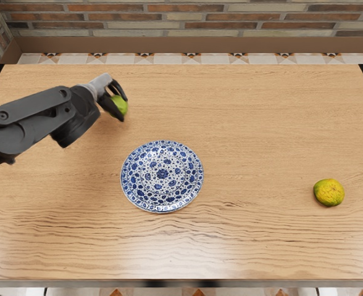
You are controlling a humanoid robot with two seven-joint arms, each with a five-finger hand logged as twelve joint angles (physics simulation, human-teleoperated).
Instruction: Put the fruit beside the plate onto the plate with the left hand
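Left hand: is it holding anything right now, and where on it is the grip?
The left hand grasps a small green fruit. Its dark fingers curl around the top and left side, and only the fruit's right part shows between them.

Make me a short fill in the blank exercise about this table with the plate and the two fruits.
1. The held fruit in the left hand is coloured ____.
2. The plate is patterned white and ____.
3. The yellowish fruit lies on the table near the picture's ____ edge.
Missing words: green; blue; right.
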